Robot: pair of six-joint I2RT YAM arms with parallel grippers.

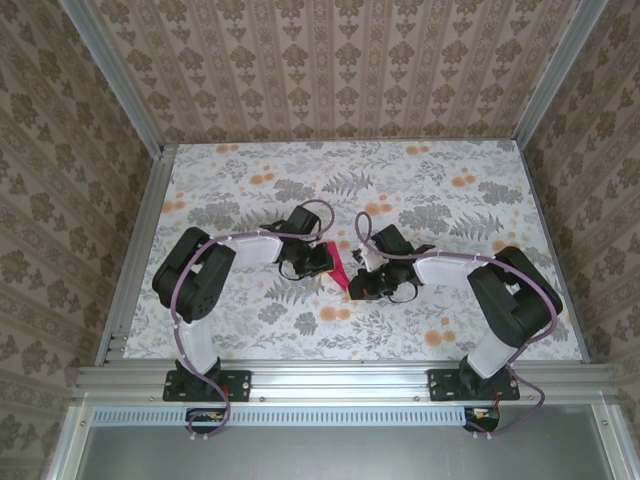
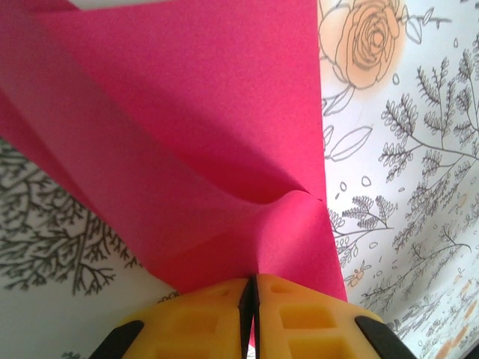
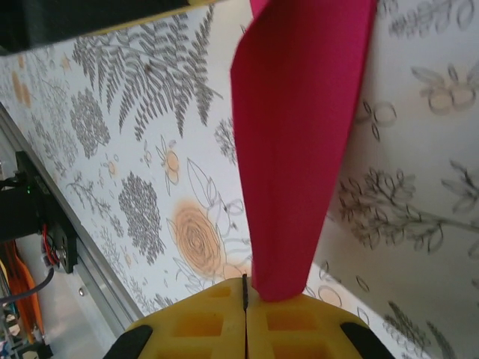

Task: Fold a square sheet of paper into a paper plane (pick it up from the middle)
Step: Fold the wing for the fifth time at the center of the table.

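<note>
where the two arms meet over the middle of the flower-patterned table (image 1: 400, 180), a small folded piece of magenta paper (image 1: 338, 268) sits between their tips, seen from above as a narrow bright sliver against the pale tabletop.

from the left wrist, the left gripper (image 2: 251, 293) has its two yellow fingers (image 2: 194, 321) pressed tightly together at the bottom of the view, with the paper's near edge pinched in the thin seam between them. from that pinch the paper (image 2: 187, 112) fans upward and to the left, covering much of the view. a soft crease runs through it and a small pucker sits just above the fingertips. the table's printed leaves and an orange rose show to the right of the paper's straight right edge.

from the right wrist, the right gripper (image 3: 245, 293) is likewise clamped, its yellow fingers (image 3: 299, 325) meeting in a hairline seam. the paper (image 3: 299, 149) rises from their tips as a long narrow band. its lower end meets the fingertips just right of the seam and looks nipped there, though the exact contact is hard to make out. the band runs up and slightly right, away from the fingers, with the patterned table behind it.
</note>
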